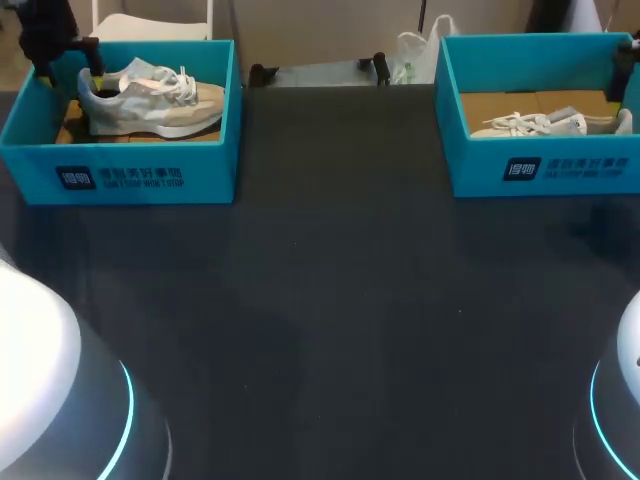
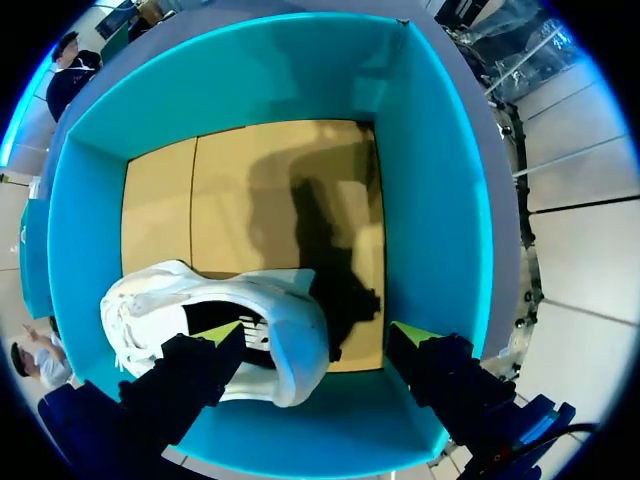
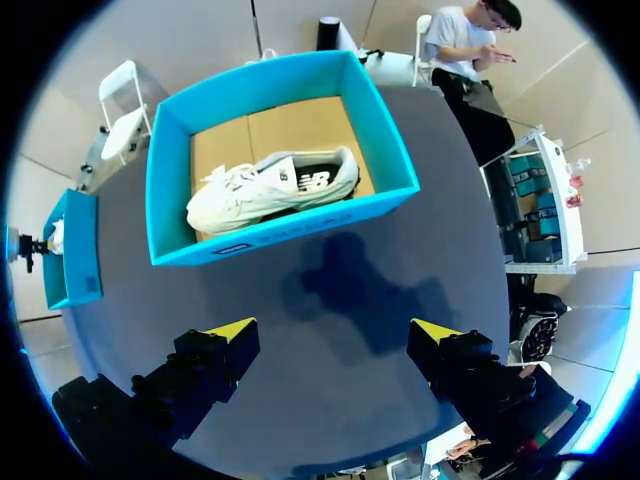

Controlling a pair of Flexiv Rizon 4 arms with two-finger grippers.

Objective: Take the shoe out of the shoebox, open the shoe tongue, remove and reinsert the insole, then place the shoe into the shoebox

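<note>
In the shoebox at the table's far left corner, the shoe lies lengthwise, toe toward the table's middle, heel between the left gripper's spread, unclosed fingers.

dim head view; glare on arm bases at 7 and 5 o'clock. overhead light casts shadows ahead of left gripper and right gripper.

Open stretch of table between left shoebox and right shoebox, both tall-walled, open-topped.
</note>
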